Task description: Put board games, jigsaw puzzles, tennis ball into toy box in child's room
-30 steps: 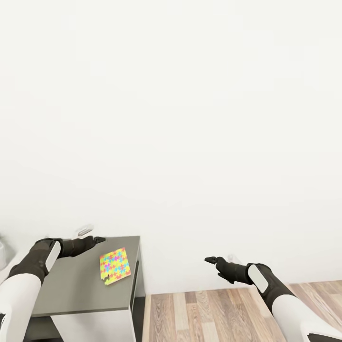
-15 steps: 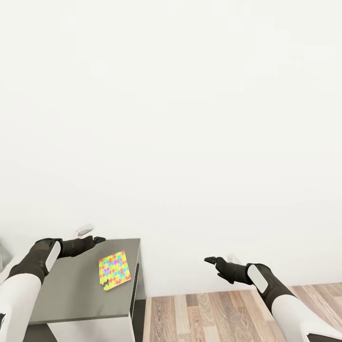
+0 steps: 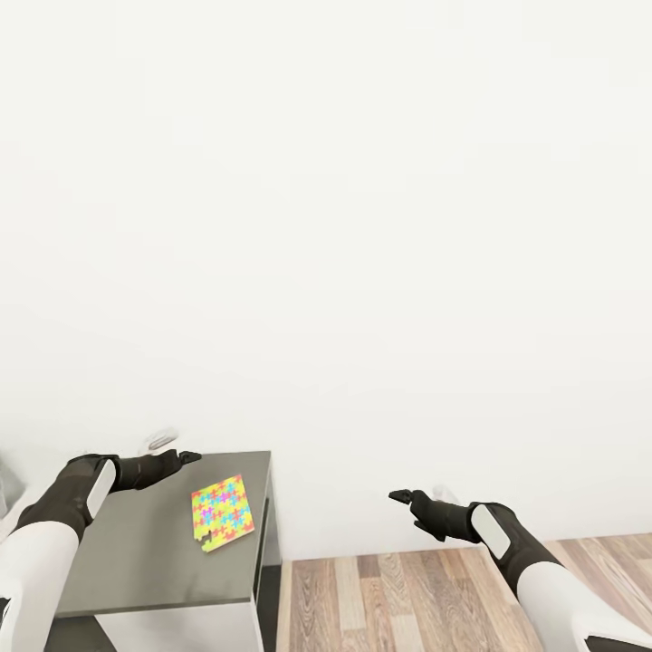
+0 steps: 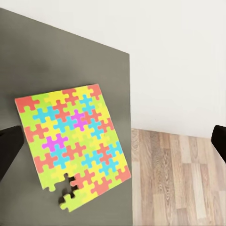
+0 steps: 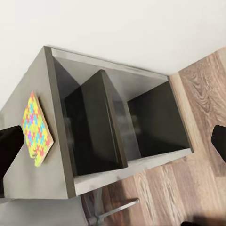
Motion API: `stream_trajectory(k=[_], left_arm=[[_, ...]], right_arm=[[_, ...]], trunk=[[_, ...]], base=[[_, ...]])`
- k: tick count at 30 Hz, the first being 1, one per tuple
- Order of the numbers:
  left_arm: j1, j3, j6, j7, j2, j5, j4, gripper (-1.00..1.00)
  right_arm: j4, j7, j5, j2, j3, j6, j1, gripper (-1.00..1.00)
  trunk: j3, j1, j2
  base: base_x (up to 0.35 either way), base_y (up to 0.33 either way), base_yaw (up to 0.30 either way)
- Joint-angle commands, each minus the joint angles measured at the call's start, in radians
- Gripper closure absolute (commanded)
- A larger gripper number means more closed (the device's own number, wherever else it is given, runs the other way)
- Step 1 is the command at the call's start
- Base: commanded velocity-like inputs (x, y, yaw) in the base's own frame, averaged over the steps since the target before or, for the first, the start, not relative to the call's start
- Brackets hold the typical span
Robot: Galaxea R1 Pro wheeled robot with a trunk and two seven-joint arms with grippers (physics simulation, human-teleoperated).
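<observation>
Thin multicolour jigsaw puzzle square (image 3: pixel 223 513) lies flat on dark grey cabinet top (image 3: pixel 136 552), at 5 o'clock of the left gripper (image 3: pixel 186 457); jaws spread, empty; right gripper (image 3: pixel 400 495) likewise open over the wood-plank floor (image 3: pixel 407 598); approach step judged; descent onto puzzle needed next.

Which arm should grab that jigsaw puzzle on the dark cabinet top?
Left, probably. The left gripper hovers open over the cabinet top beside the jigsaw puzzle; the right gripper hangs over the floor, off the cabinet.

- White shells are seen on both upper arms.
- Dark forearm sleeves carry white oblong panels.
- The left gripper (image 3: pixel 187 457) and right gripper (image 3: pixel 399 495) are finished black.
</observation>
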Motion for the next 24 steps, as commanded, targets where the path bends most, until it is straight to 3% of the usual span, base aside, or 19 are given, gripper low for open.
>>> stream_trajectory(k=[1,24], left_arm=[[0.0,0.004,0.008,-0.002,0.0,0.003,0.0,-1.0],[0.0,0.002,0.008,-0.002,0.0,0.003,0.0,-1.0]], right_arm=[[0.0,0.002,0.0,0.001,-0.006,0.007,0.0,-1.0],[0.0,0.003,0.0,0.002,-0.006,0.006,0.0,-1.0]], trunk=[[-0.002,0.0,-0.001],[-0.039,0.0,-0.001]], base=[[0.043,0.041,0.0],[0.005,0.005,0.0]])
